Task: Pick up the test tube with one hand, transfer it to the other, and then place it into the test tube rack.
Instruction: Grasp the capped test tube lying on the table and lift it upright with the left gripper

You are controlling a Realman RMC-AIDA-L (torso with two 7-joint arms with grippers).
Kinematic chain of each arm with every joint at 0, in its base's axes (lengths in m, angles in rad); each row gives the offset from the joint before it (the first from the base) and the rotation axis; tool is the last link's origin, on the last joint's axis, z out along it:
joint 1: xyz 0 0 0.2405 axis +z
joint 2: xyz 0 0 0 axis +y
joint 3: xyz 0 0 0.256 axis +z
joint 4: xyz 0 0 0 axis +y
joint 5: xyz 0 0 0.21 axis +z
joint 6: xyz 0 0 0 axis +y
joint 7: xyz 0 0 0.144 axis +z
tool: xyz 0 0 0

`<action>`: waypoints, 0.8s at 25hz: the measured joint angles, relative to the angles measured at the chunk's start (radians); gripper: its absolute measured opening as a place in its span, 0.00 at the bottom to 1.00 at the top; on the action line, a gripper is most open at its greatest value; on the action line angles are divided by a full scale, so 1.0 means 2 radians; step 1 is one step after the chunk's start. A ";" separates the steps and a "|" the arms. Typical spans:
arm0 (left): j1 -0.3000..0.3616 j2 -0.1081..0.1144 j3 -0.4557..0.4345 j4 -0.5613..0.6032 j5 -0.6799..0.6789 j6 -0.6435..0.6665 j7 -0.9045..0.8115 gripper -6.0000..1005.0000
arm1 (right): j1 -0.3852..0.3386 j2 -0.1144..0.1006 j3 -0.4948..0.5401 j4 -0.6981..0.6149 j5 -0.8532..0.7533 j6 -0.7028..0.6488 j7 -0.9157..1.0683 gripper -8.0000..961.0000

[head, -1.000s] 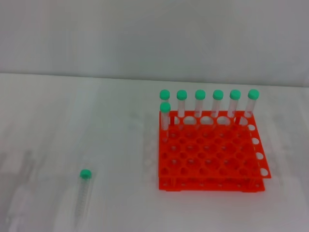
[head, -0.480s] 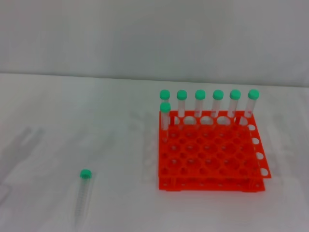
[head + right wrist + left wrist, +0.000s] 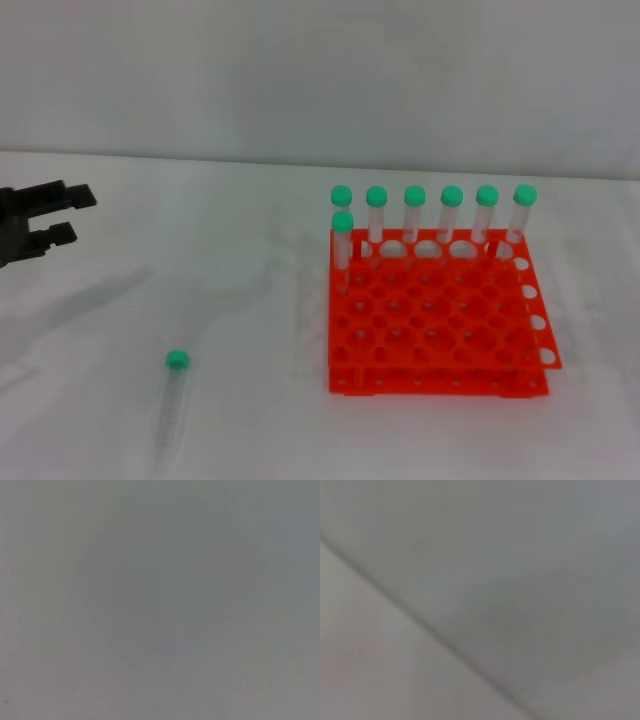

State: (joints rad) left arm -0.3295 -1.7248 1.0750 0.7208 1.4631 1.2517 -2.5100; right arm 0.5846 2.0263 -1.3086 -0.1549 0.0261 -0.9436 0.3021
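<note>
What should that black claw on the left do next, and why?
Probably swing down toward the test tube, which lies flat on the table, apart from the test tube rack. The left gripper hangs open, empty, well away from it. The right gripper is out of view.

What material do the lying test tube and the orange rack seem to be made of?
The test tube looks like clear plastic: the table shows through it, and its green cap is opaque and matte. The test tube rack looks like moulded plastic, uniformly bright orange-red with slight sheen. Glass cannot be excluded for the tube.
</note>
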 joint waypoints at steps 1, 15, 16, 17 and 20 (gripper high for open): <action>-0.009 0.001 -0.015 0.016 0.041 0.011 -0.031 0.76 | 0.000 0.000 0.000 0.000 0.000 0.000 0.000 0.91; -0.152 0.021 -0.112 0.073 0.363 0.252 -0.245 0.76 | 0.005 0.001 -0.002 0.000 0.000 -0.001 0.001 0.91; -0.160 0.021 -0.112 0.069 0.375 0.266 -0.247 0.76 | 0.005 0.001 -0.002 0.000 0.001 -0.001 0.001 0.91; -0.170 0.020 -0.112 0.063 0.388 0.278 -0.248 0.76 | 0.004 0.001 -0.002 0.000 0.001 -0.001 0.001 0.91; -0.190 0.016 -0.109 0.045 0.423 0.298 -0.248 0.76 | 0.003 0.001 -0.002 0.000 0.002 0.000 0.001 0.91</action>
State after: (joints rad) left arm -0.7103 -1.6931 0.8568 0.8099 2.3087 1.8474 -3.0067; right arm 0.5910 2.0279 -1.3131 -0.1550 0.0304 -0.9439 0.3038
